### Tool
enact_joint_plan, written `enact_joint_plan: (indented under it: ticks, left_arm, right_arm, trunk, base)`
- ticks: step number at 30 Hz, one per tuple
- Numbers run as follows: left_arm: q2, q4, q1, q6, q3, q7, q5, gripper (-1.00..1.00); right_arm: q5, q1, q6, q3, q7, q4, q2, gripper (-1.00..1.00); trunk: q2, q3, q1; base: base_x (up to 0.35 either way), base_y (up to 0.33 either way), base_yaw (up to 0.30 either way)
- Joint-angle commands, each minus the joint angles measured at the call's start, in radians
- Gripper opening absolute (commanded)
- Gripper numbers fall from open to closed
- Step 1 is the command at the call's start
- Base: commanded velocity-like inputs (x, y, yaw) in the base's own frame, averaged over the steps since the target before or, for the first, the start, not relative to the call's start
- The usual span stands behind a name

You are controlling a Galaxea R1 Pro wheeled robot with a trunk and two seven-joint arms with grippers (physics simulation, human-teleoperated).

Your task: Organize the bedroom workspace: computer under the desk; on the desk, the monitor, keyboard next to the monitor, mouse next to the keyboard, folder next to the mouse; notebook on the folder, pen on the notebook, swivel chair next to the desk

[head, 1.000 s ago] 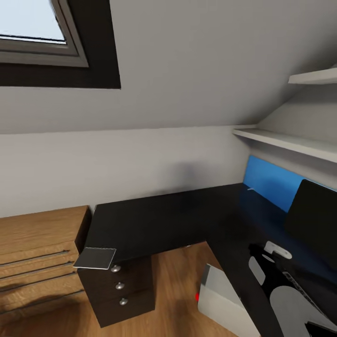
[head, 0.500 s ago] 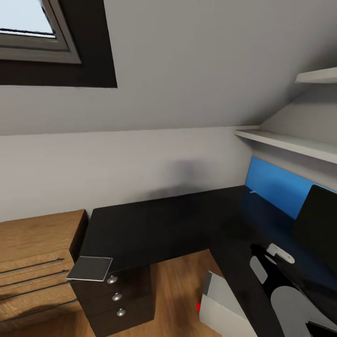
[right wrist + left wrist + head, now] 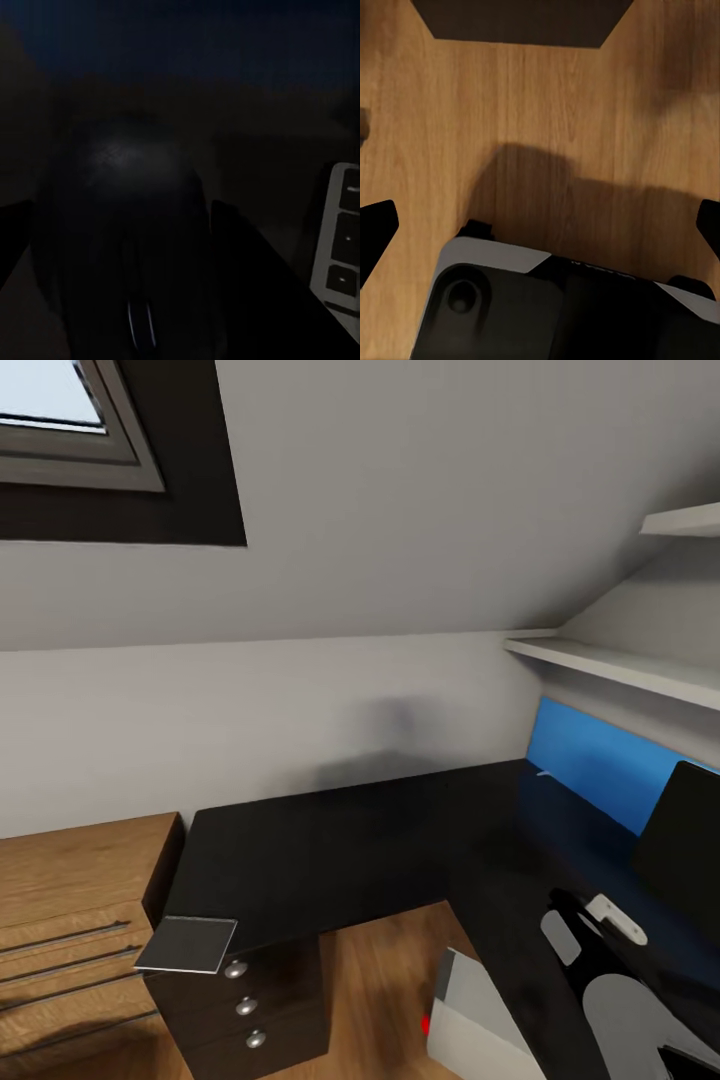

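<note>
The desk [image 3: 330, 840] has a glossy black L-shaped top over a dark drawer unit [image 3: 245, 1005]. A thin grey notebook [image 3: 186, 944] lies on the corner above the drawers. Under the desk stands the light grey computer [image 3: 470, 1020], showing a red light. At the right edge the black monitor [image 3: 688, 850] stands on the desk. My right arm [image 3: 620, 1000] reaches over the desk at the lower right. In the right wrist view the dark mouse [image 3: 127, 225] sits between the fingers of my right gripper [image 3: 131, 255], beside the keyboard [image 3: 341, 247] keys. My left gripper [image 3: 540, 225] is open above the wooden floor.
A light wooden drawer cabinet [image 3: 70, 930] stands left of the desk. A blue panel [image 3: 590, 760] runs along the desk's back at the right, under white shelves [image 3: 620, 665]. A sloped wall with a window [image 3: 60, 420] rises behind. The robot's own base [image 3: 555, 307] is below the left gripper.
The whole head picture has shifted, so the camera moved: the notebook and drawers slid down-left, the monitor and my right arm slid toward the right edge. Nothing on the desk moved.
</note>
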Motion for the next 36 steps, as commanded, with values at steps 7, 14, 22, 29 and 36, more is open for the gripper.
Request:
enact_joint_plan:
  ticks: [7, 14, 22, 29, 36]
  left_arm:
    - [-0.003, -0.003, 0.000, 0.004, -0.004, 0.010, 0.011, 1.00]
    - [-0.003, -0.003, 0.000, 0.004, -0.004, 0.009, 0.011, 1.00]
    - [-0.003, -0.002, 0.000, 0.004, -0.004, 0.008, 0.011, 1.00]
    - [-0.003, -0.002, 0.000, 0.004, -0.004, 0.008, 0.011, 1.00]
    - [-0.003, -0.002, 0.000, 0.004, -0.004, 0.008, 0.011, 1.00]
  right_arm:
    - [-0.016, -0.001, -0.022, -0.002, -0.003, -0.004, 0.000, -1.00]
    - [-0.016, -0.001, -0.023, -0.002, -0.003, -0.004, 0.001, -1.00]
    - [-0.017, -0.001, -0.024, -0.002, 0.002, -0.003, -0.001, -1.00]
    - [-0.079, 0.000, -0.018, -0.022, 0.003, -0.001, -0.021, -1.00]
    - [-0.160, -0.001, -0.017, -0.027, 0.007, 0.000, -0.047, -1.00]
  trunk:
    - [-0.052, -0.024, 0.028]
    - [-0.101, -0.046, 0.054]
    - [-0.157, -0.071, 0.085]
    - [-0.206, -0.093, 0.112]
    - [-0.255, -0.115, 0.139]
  base:
    - [0.001, 0.000, 0.000]
    - [0.000, 0.000, 0.000]
    - [0.000, 0.000, 0.000]
    - [0.000, 0.000, 0.000]
    - [0.000, 0.000, 0.000]
